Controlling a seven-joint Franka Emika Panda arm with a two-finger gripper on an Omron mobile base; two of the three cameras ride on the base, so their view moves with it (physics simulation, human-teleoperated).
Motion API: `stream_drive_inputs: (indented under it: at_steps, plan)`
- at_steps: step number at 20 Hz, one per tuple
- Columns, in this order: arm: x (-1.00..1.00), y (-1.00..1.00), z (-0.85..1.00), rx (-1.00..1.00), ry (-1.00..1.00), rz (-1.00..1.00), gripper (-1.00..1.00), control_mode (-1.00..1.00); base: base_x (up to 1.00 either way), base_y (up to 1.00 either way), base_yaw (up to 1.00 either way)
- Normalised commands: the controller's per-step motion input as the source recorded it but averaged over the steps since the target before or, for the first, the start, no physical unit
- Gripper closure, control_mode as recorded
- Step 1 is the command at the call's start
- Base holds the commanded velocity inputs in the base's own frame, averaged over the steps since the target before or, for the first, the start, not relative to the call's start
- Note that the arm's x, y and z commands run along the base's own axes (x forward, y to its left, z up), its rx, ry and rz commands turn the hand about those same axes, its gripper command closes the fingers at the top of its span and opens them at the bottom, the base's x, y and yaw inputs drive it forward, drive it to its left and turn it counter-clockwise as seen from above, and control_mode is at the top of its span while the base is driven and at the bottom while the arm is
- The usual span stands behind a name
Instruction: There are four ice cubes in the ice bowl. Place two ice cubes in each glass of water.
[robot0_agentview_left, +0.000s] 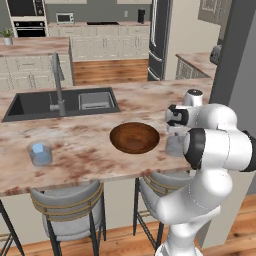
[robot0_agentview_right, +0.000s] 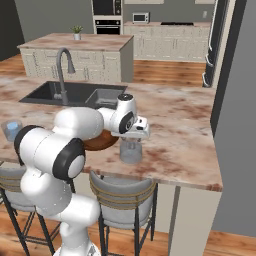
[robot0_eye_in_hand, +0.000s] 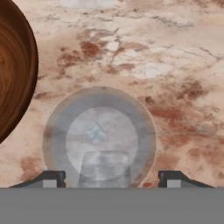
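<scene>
Your end effector (robot0_eye_in_hand: 109, 177) hangs released directly over the near glass (robot0_eye_in_hand: 99, 138), two cubes (robot0_eye_in_hand: 104, 168) already sitting below it.

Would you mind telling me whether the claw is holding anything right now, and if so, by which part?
Nothing is held: the claw hangs open above the glass of water, with two ice cubes lying inside the glass.

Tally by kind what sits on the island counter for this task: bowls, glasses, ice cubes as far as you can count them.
Wooden ice bowl: 1
Glasses of water: 2, near glass beside the bowl, far glass apart from it
Ice cubes: 2 countable over the near glass, upper cube, lower cube; pale-blue ice in the far glass, number unclear
Total: 5 countable
</scene>
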Motion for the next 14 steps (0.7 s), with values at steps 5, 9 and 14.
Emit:
stream_drive_inputs:
  at_steps: [5,9,14]
  plan:
    - [-0.16,0.0,0.07,0.0,-0.03,-0.01,-1.0,-1.0,0.0,0.0,0.0]
    - [-0.84,0.0,0.23,0.06,-0.08,0.0,-1.0,-1.0,0.0,0.0,0.0]
    - [-0.94,0.0,0.31,0.06,-0.14,0.0,-1.0,-1.0,0.0,0.0,0.0]
